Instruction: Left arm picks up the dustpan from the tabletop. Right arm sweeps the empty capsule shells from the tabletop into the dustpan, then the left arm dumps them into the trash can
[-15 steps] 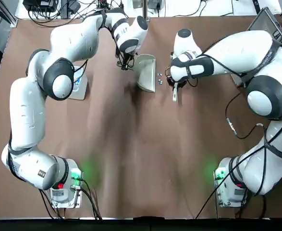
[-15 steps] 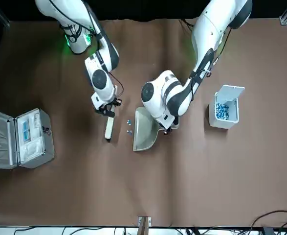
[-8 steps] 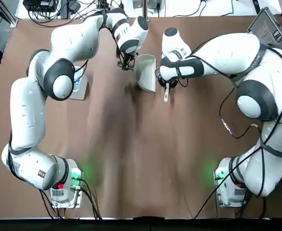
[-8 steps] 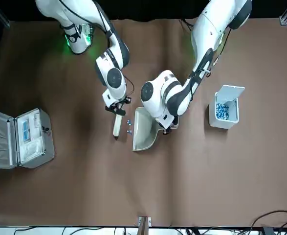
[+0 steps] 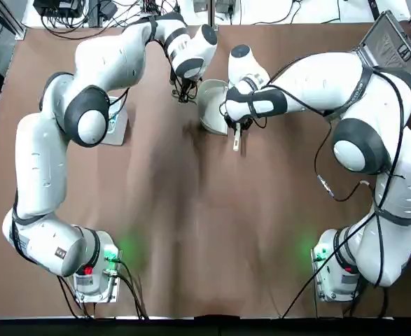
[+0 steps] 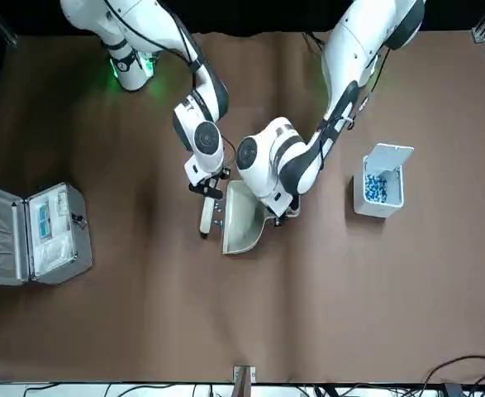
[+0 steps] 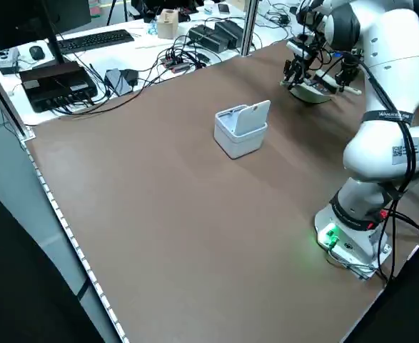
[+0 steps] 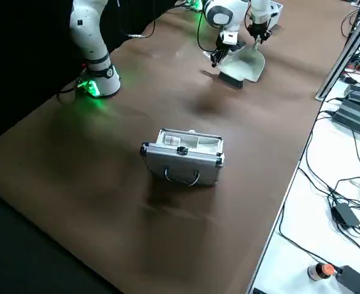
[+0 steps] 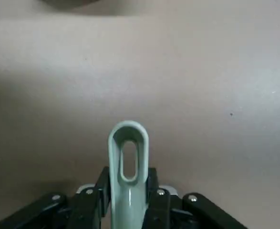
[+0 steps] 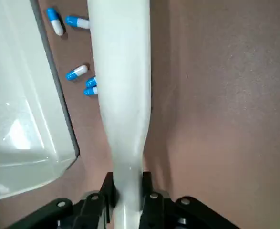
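White brush (image 10: 125, 86) roughly level in its closed-in fingers, the right gripper (image 10: 128, 191) points down at the table; the left gripper (image 9: 129, 195), bent downward alongside, pinches the dustpan (image 6: 244, 223) by its handle. Only the right wrist view separates the blue-and-white capsule shells (image 10: 77, 72), between brush and dustpan.

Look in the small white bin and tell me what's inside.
The bin holds a pile of blue and whitish bits, seen through its open top in the front view. What lies beneath that top layer is covered and cannot be seen.
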